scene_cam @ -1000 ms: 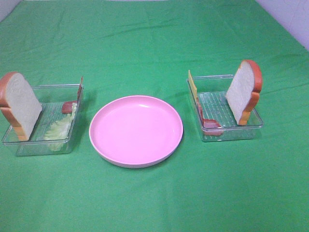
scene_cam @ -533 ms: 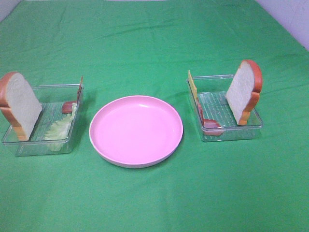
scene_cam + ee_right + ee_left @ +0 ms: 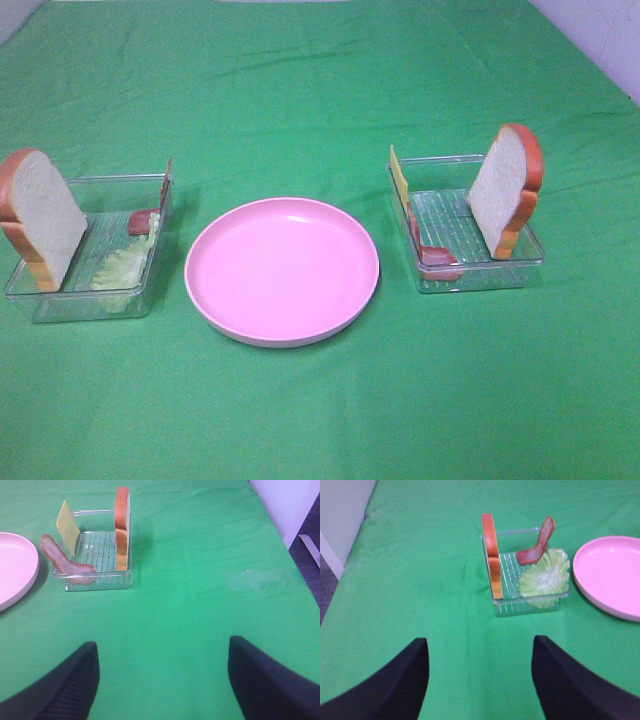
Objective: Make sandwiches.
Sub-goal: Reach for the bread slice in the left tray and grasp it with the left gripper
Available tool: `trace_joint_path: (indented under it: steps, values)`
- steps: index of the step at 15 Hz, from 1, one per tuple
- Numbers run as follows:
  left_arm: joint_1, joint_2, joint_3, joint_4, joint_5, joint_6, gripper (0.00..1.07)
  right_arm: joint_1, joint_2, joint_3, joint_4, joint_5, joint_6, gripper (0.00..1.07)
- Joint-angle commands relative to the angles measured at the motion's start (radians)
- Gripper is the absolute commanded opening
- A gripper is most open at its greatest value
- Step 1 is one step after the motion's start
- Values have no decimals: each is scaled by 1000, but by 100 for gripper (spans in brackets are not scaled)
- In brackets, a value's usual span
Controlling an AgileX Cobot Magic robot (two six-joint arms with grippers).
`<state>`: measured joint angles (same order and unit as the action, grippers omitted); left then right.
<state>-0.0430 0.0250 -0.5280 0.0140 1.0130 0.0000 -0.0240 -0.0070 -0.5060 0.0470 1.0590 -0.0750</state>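
Exterior high view: we take the pink plate as our clock centre, on the green cloth.
Left gripper: we see its black fingers spread apart with nothing between them, over cloth, well short of the left tray.
Left tray: clear, at nine o'clock from the plate, just beside its rim.
Left bread slice: stands on its crust at this tray's nine o'clock side, tilted.
Lettuce: lies flat toward the tray's four o'clock.
Left bacon strip: props against the wall at the tray's one o'clock, just beside the lettuce.
Right tray: clear, at three o'clock from the plate, near its rim.
Cheese square: upright against this tray's ten o'clock wall.
Right bacon strip: slumps in the seven o'clock corner.
Right bread slice: stands on edge at the tray's three o'clock side.
Right gripper: we see its fingers wide apart, holding nothing, over cloth, well short of the right tray.
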Motion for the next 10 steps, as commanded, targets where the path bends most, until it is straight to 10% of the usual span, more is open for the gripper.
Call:
trace_joint_path:
  steps: [1, 10]
  values:
    - [5, 113, -51, 2, -97, -83, 61, -3, -14, 2, 0, 0, -5, 69]
    - [5, 910, -357, -69, -88, -128, 65, -3, -14, 2, 0, 0, -5, 69]
